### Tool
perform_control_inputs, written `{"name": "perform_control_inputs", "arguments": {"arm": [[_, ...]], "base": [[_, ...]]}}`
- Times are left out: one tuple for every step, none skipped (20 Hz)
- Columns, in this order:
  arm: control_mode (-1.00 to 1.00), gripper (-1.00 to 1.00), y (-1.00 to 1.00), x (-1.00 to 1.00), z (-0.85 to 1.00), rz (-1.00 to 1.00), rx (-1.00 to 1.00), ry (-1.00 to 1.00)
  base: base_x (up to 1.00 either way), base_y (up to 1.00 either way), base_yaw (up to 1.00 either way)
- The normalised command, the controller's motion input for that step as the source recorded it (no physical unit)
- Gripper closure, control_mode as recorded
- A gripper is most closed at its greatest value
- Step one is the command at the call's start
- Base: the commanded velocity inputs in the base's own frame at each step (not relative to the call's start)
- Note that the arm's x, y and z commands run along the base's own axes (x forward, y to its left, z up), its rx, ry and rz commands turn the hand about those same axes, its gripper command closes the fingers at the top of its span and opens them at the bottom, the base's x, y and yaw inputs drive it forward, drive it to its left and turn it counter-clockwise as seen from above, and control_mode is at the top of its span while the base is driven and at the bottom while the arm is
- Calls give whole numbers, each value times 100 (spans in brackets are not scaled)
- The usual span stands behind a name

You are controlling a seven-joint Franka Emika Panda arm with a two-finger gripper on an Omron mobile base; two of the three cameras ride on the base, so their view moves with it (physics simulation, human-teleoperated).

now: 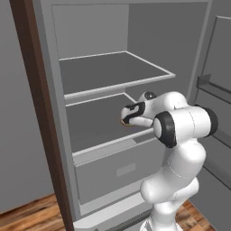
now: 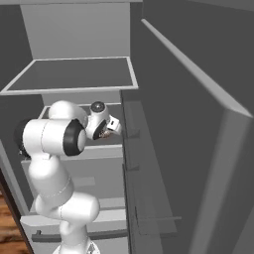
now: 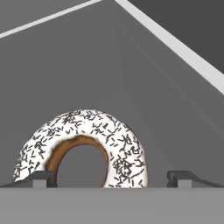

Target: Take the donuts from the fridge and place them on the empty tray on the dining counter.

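The white-iced donut (image 3: 116,140) with dark sprinkles lies on the fridge's grey middle shelf (image 1: 97,124). In the hand view it sits only partly between my two finger tips (image 3: 43,178). My gripper (image 3: 111,177) is open, its jaws set narrower than the donut and the left one over it. In the left base view the hand (image 1: 133,114) reaches into the open fridge (image 1: 49,90) over that shelf, with a sliver of the donut (image 1: 124,122) showing under it. The right base view has the hand (image 2: 106,129) at the shelf's front. The chocolate donut, the tray and the dining counter are out of view.
An upper shelf (image 1: 113,72) hangs close above the hand. A closed bottom drawer (image 1: 122,169) sits below. The open fridge door (image 2: 198,149) with its bins stands close on the right. A brown wood panel (image 1: 31,90) flanks the fridge on the left.
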Motion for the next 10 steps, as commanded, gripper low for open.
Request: {"name": "perform_control_inputs", "arguments": {"arm": [[-100, -100, 0, 19, -23, 0, 0, 0], [-100, -100, 0, 19, -24, 0, 0, 0], [-100, -100, 0, 19, -26, 0, 0, 0], [-100, -100, 0, 22, -26, 0, 0, 0], [-100, -100, 0, 24, -25, 0, 0, 0], [-100, -100, 0, 24, -27, 0, 0, 0], [-100, -100, 0, 21, -28, 0, 0, 0], [-100, -100, 0, 20, -27, 0, 0, 0], [-100, -100, 0, 17, -31, 0, 0, 0], [-100, -100, 0, 11, -36, 0, 0, 1]], "base": [[0, 0, 0], [0, 0, 0], [0, 0, 0], [0, 0, 0], [0, 0, 0], [0, 0, 0], [0, 0, 0], [0, 0, 0], [0, 0, 0], [0, 0, 0]]}}
